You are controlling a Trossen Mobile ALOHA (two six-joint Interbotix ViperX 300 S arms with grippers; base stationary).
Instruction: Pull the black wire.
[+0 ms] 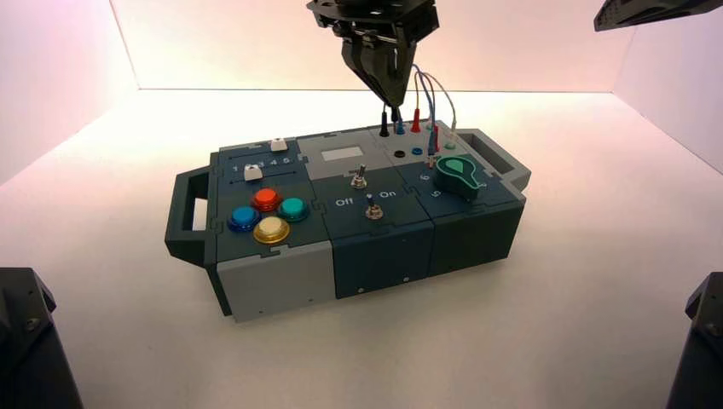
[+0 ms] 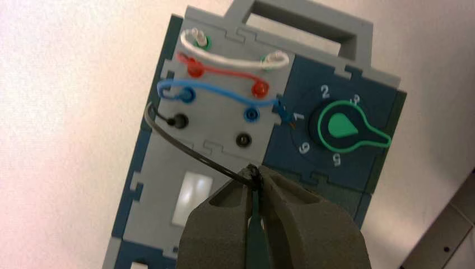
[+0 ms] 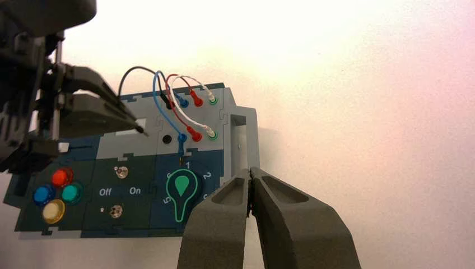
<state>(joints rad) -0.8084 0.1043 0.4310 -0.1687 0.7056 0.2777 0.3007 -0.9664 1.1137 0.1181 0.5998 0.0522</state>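
Note:
The black wire (image 2: 193, 155) is a thin dark lead on the grey socket panel at the far side of the box (image 1: 281, 273). One plug (image 2: 179, 121) sits in its socket. The other end is lifted out and pinched in my left gripper (image 2: 256, 171), which is shut on it just above the panel. The socket beside it (image 2: 242, 139) stands bare. From above, the left gripper (image 1: 392, 100) points down at a slant over the black plug (image 1: 384, 126). The right wrist view shows the wire's loop (image 3: 137, 68) arching up. My right gripper (image 3: 250, 172) hangs shut and holds nothing, off the box's handle end.
Blue (image 2: 224, 94), red (image 2: 224, 70) and white (image 2: 235, 60) leads stay plugged in next to the black one, the blue one at one end only. A green knob (image 1: 458, 173) sits in front of the sockets. Two toggle switches (image 1: 360, 179) and coloured buttons (image 1: 266, 199) lie further along the box. The right arm (image 1: 648, 13) is high at the back right.

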